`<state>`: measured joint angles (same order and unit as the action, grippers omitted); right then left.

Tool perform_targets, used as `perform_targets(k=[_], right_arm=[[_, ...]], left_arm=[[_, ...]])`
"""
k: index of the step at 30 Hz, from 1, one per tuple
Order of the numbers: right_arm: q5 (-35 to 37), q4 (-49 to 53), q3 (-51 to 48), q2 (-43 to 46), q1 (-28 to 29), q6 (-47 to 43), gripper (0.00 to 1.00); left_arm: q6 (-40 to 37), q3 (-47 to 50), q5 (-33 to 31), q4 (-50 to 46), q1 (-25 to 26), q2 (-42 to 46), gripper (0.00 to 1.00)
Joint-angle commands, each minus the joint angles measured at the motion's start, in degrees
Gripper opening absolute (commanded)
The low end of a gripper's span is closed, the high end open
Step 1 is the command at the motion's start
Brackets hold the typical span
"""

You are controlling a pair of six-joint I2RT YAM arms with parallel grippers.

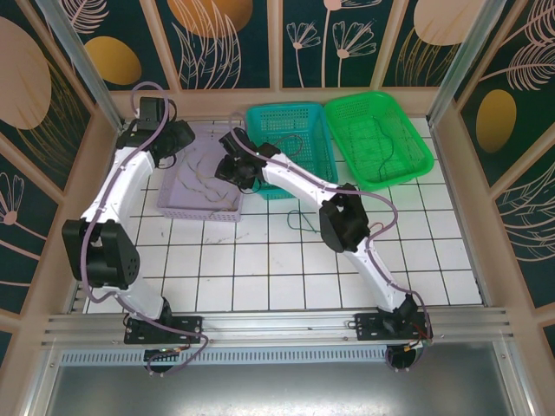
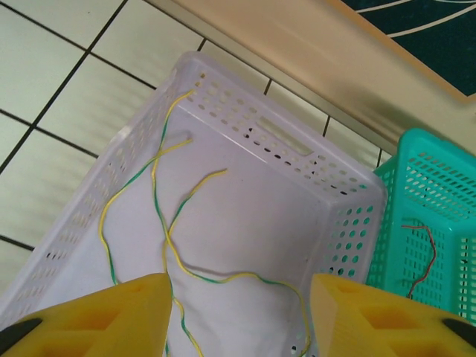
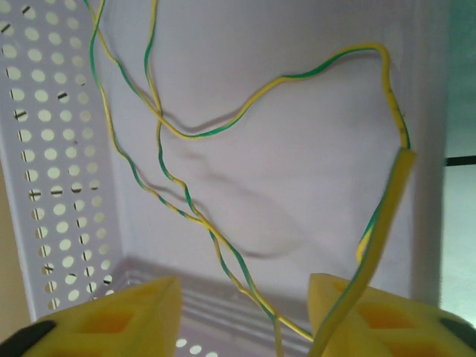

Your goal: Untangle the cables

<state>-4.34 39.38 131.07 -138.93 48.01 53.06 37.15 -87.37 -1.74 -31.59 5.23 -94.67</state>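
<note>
Cables [image 2: 167, 223], green-and-yellow, thin and limp: several lengths lying crossed on the floor of the lavender basket [image 2: 245, 123], far left on the surface [image 1: 260, 277]. Long axis: mostly lengthwise down the basket, with a crossing about midway.

Left hand [image 2: 238, 316]: over the far-left part of that basket, fingers apart, nothing between them. The cables lie directly below and ahead of it.

Right hand [image 3: 245, 316]: over the basket's right side, fingers apart. One strand [image 3: 387, 216] rests along the inner face of one finger, unpinched. Judged the nearer hand to a cable, so the better placed for the next pick.

Teal basket [image 2: 439, 171]: just right of the lavender one, holding a red-brown cable [image 2: 430, 249].

Dark cable [image 1: 301, 221]: loose on the tiles, near side of the teal basket.

Green basket [image 1: 408, 173]: far right, with a thin cable [image 1: 381, 152] inside.
</note>
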Motion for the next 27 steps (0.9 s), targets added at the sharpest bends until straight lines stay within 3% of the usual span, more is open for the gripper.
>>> perform_targets(k=[1, 9, 16, 23, 27], right_arm=[[3.0, 4.0, 4.0, 1.4, -0.3, -4.9, 0.57], [8.5, 5.8, 2.2, 10.3, -3.3, -10.3, 0.64], [11.8, 6.4, -1.1, 17.4, -5.4, -12.5, 0.62], [13.2, -3.4, -27.5, 34.2, -6.8, -13.3, 0.51], [11.2, -8.1, -45.8, 44.8, -8.1, -11.8, 0.48]], left_arm=[[1.5, 2.4, 1.4, -0.6, 0.2, 3.5, 0.54], [2.5, 7.6, 3.1, -0.1, 1.4, 7.4, 0.54], [4.1, 9.8, 3.2, 0.7, 4.1, 9.1, 0.52], [1.9, 12.9, 8.0, 0.0, 9.2, 7.9, 0.38], [-2.5, 16.2, 9.0, -0.4, 12.0, 5.9, 0.37]])
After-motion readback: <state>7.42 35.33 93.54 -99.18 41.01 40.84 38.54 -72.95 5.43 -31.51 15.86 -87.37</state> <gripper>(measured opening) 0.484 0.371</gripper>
